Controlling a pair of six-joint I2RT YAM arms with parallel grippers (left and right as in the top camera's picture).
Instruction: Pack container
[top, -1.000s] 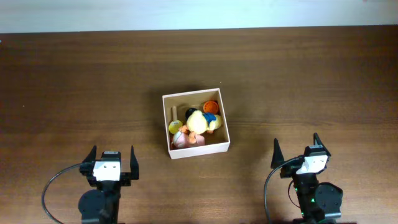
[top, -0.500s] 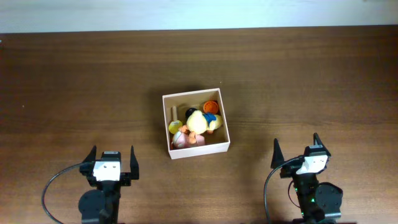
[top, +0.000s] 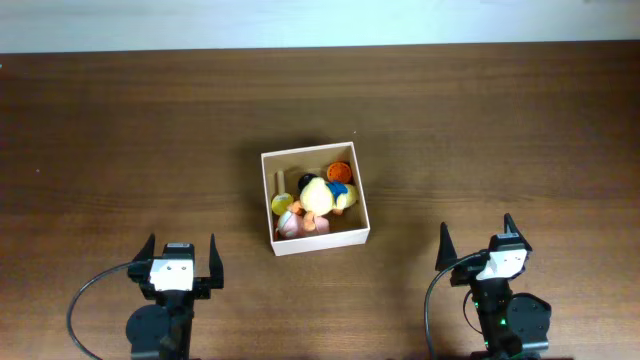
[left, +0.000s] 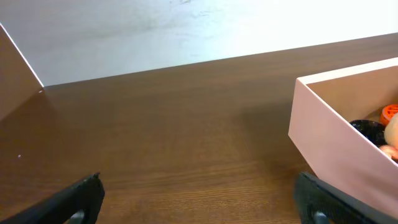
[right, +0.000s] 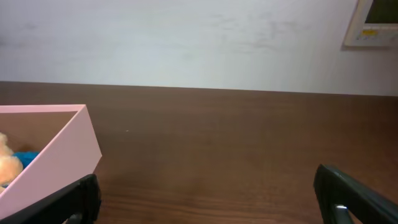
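1. The container (top: 322, 243) sits about mid-table, a touch nearer the robot's side than the far edge. It's open on top and turned slightly off square. White walls outside, tan inside.
2. It's got a heap of small toys (top: 318, 197) in it: something yellow and rounded on top, an orange piece toward the far right corner, a bit of blue beside it, and pinkish stuff against the near wall. I can't really tell what each one is.
3. The brown table (top: 120, 130) around the box has no loose toys on it that I can see, and no lid either.
4. The left gripper (top: 181, 245) is parked at the near edge, well off to the box's left, with its jaws spread wide and nothing between them.
5. The right gripper (top: 477, 228) is the same on the other side: jaws fully apart, empty, well clear of the box.
6. My read is that the packing step looks done, or close to it, with both arms at rest. If anything's left, I'd guess it's tidying the pile so nothing pokes above the rim. That would need one arm to reach in over the near wall without nudging the box.
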